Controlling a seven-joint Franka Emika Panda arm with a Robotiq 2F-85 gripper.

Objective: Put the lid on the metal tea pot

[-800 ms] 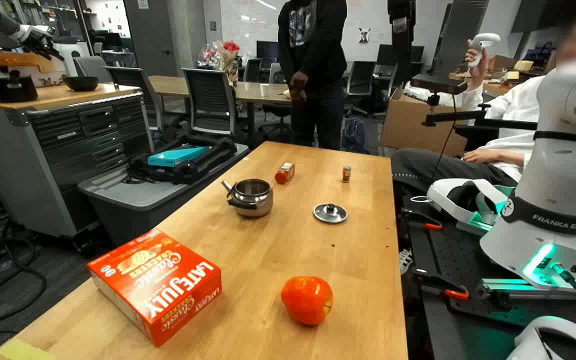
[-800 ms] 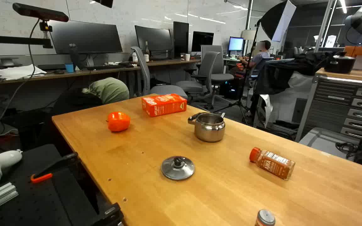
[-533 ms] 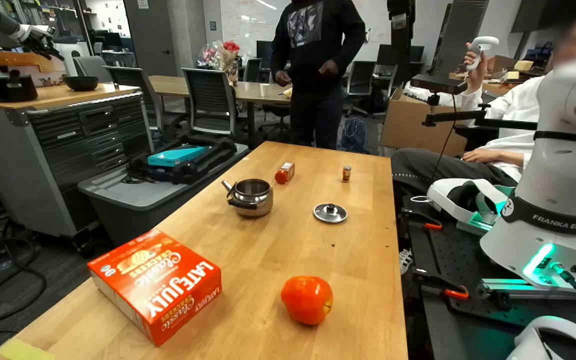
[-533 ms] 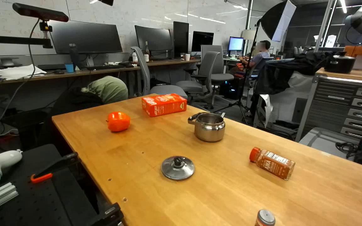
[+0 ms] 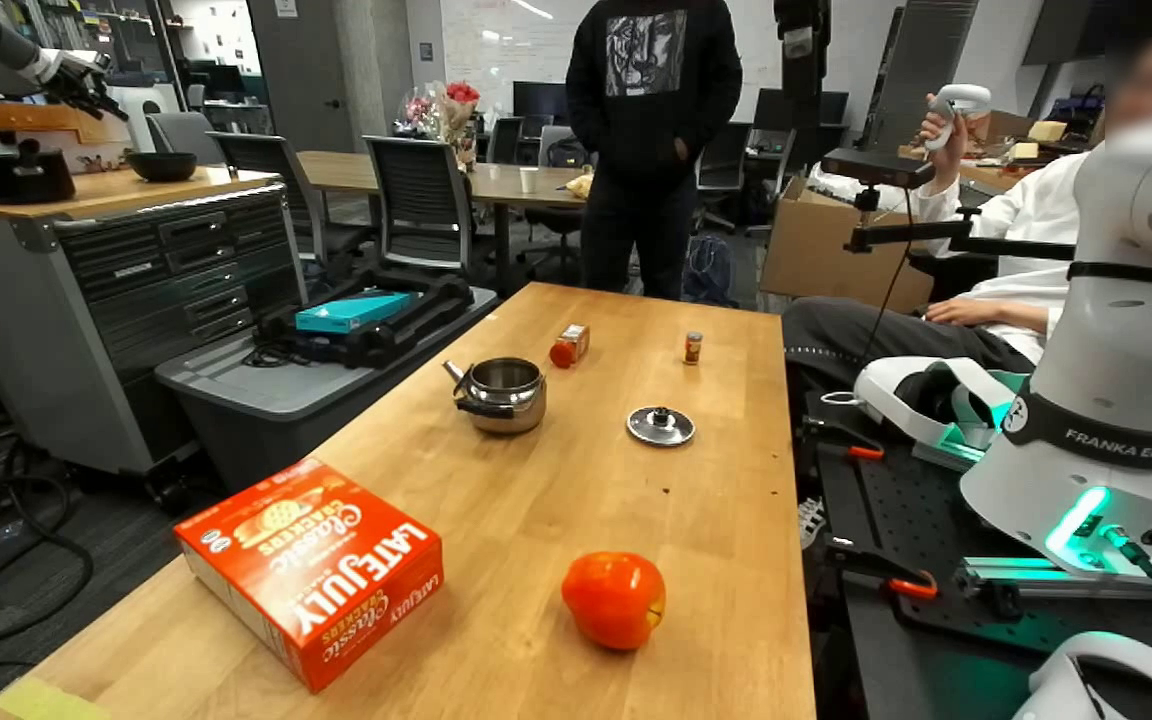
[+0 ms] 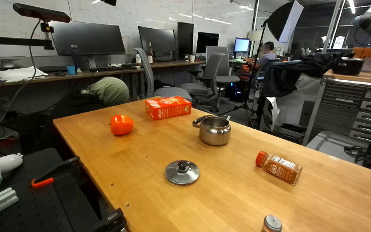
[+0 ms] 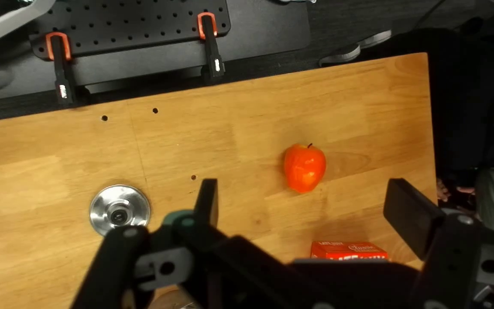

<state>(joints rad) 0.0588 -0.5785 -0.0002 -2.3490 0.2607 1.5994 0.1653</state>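
The lid (image 5: 661,426) is a flat silvery disc with a dark centre knob. It lies knob up on the wooden table, apart from the pot, in both exterior views (image 6: 182,172) and the wrist view (image 7: 119,210). The metal tea pot (image 5: 508,397) stands upright and uncovered; it also shows in an exterior view (image 6: 215,131). In the wrist view only a sliver of what seems to be the pot shows at the bottom edge, behind a finger. My gripper (image 7: 302,201) is open and empty above the table. The lid is beyond its left finger.
A red-orange apple-like fruit (image 7: 305,168) and a red cracker box (image 5: 311,570) are on the table. A spice bottle (image 6: 279,167) lies on its side; a small jar (image 5: 693,348) stands upright. Clamps (image 7: 60,68) sit along the robot-side edge. People are near the table.
The lid, the pot and the other table objects have not moved. The standing person has shifted, and the seated person's raised controller is slightly lower.
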